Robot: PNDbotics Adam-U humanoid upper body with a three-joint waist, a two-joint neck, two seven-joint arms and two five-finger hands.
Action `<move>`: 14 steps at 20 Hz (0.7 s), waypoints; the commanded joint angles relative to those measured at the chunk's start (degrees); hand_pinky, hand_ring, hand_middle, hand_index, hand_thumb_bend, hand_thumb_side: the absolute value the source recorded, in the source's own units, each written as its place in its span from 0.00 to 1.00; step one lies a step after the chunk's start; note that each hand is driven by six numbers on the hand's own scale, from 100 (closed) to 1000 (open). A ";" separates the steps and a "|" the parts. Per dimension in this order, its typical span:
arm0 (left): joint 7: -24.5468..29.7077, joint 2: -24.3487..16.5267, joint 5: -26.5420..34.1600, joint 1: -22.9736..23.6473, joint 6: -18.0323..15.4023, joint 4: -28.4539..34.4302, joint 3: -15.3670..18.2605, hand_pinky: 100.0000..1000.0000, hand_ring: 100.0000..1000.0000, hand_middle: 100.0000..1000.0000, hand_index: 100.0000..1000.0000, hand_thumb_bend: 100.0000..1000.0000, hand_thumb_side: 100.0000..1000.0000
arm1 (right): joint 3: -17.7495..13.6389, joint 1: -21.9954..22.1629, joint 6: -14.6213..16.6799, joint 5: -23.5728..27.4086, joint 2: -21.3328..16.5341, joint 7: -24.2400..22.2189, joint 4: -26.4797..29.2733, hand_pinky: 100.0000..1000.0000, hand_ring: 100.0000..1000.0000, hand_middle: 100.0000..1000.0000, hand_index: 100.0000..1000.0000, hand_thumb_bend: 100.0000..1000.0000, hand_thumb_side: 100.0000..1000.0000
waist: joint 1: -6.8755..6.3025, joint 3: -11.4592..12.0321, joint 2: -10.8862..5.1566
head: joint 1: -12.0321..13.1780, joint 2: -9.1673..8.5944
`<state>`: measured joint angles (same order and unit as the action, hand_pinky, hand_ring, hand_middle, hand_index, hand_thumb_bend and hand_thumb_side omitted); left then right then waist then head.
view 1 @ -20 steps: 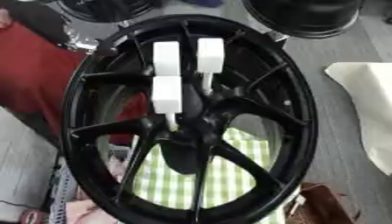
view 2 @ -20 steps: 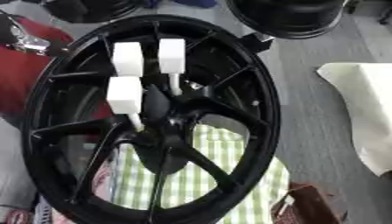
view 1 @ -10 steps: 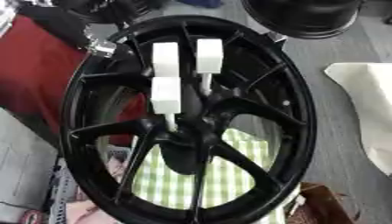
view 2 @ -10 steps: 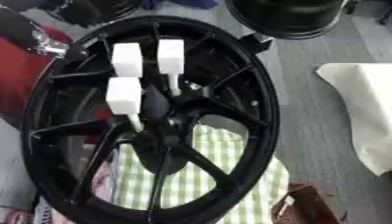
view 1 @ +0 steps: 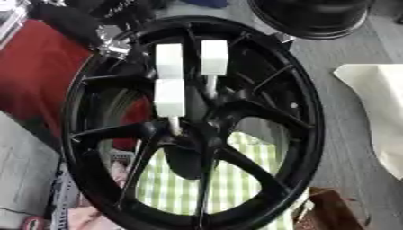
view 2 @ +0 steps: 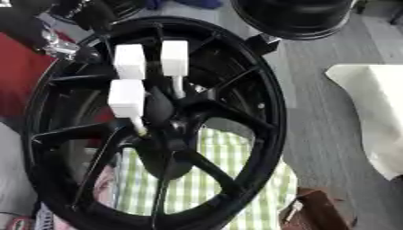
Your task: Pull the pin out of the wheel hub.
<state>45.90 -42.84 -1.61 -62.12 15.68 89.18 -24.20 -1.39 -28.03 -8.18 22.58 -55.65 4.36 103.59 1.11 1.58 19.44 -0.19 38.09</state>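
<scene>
My left hand is at the upper left of the frame, at the hub's rim; I cannot tell its fingers. Three white pins stand in the hub's centre.

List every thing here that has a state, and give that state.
wheel hub: face turned to the camera, pins in it.
lower pin: shaft seated in the hub, not pulled.
upper right pin: shaft seated, untouched.
upper left pin: untouched, shaft hidden.
left hand: at the rim's upper left, off the pins.

L arm at upper left; hand maybe hidden.
</scene>
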 commanded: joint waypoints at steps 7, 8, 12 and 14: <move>1.89 -0.11 0.26 -1.92 1.29 2.14 0.69 0.85 0.81 0.74 0.85 0.51 0.35 | -0.58 -0.55 0.42 -0.07 -1.00 0.10 -0.12 0.62 0.56 0.54 0.70 0.08 0.40 | -0.16 -0.15 -1.71 | -0.25 -0.53; 1.98 0.05 0.38 -1.99 1.41 2.16 0.67 0.85 0.81 0.74 0.85 0.51 0.35 | -0.57 -0.53 0.43 -0.05 -0.97 0.12 -0.14 0.62 0.56 0.54 0.70 0.08 0.40 | -0.17 -0.17 -1.73 | -0.25 -0.53; 2.30 0.41 0.72 -2.13 1.82 2.37 0.56 0.85 0.81 0.74 0.85 0.51 0.34 | -0.53 -0.46 0.45 0.01 -0.86 0.13 -0.22 0.62 0.56 0.54 0.70 0.08 0.41 | -0.20 -0.23 -1.74 | -0.29 -0.54; 2.40 0.51 0.66 -2.09 2.05 2.38 0.42 0.85 0.81 0.74 0.85 0.51 0.34 | -0.51 -0.45 0.48 0.05 -0.79 0.14 -0.25 0.62 0.56 0.54 0.70 0.08 0.41 | -0.23 -0.26 -1.74 | -0.33 -0.53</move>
<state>47.80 -41.80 -1.04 -63.02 17.11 90.82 -24.18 -1.38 -27.94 -8.03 22.58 -55.20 4.52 103.24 0.85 1.45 19.42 -0.25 38.09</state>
